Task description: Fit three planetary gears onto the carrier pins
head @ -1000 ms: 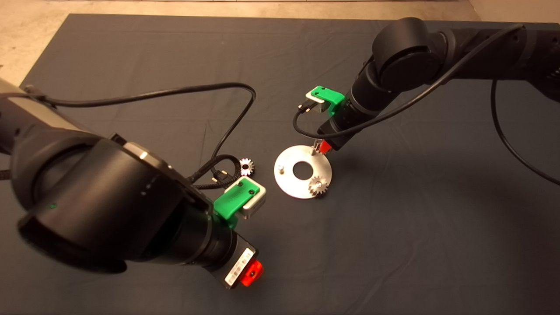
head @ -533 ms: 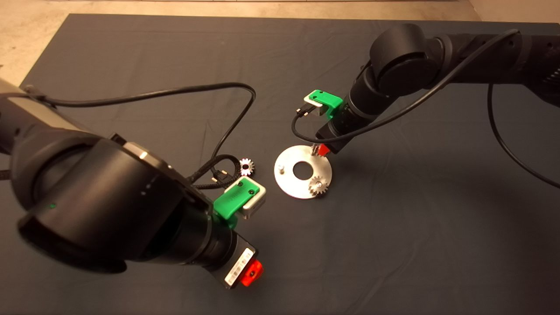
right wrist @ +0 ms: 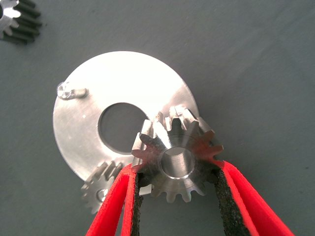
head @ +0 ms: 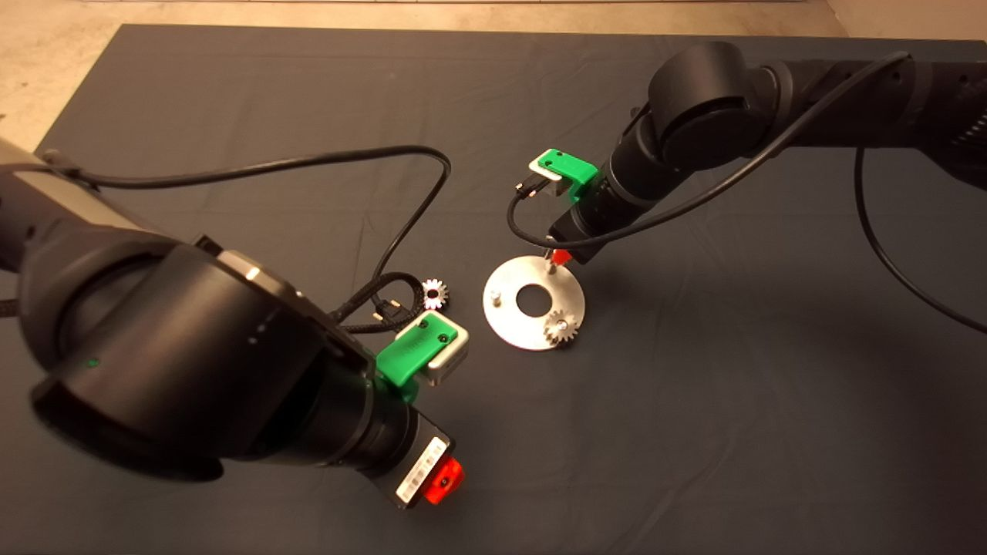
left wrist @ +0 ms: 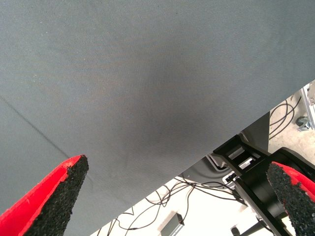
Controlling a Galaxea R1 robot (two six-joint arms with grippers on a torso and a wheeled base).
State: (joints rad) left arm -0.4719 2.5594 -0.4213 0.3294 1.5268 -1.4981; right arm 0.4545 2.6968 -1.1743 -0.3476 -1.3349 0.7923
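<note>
The silver carrier disc (head: 515, 316) lies mid-mat. One planetary gear (head: 560, 328) sits on its near-right pin, and the left pin (head: 496, 297) stands bare. My right gripper (head: 557, 260) hovers at the disc's far edge, shut on a second gear (right wrist: 177, 157) held flat between its pads. That gear hangs over the disc (right wrist: 93, 83) and hides the far pin. The right wrist view also shows the seated gear (right wrist: 101, 189) and the bare pin (right wrist: 66, 91). A third gear (head: 435, 294) lies loose on the mat left of the disc. My left gripper (head: 443, 482) waits open near the front.
The left arm's bulky black elbow (head: 170, 362) and its looping cable (head: 370, 154) fill the mat's left side, with the cable end close to the loose gear (right wrist: 15, 22). Beyond the mat's edge, the left wrist view shows floor cables and a black stand (left wrist: 251, 167).
My right gripper has shifted slightly left and away along the disc's far edge, carrying the gear. The left arm, the disc and the other gears have not moved.
</note>
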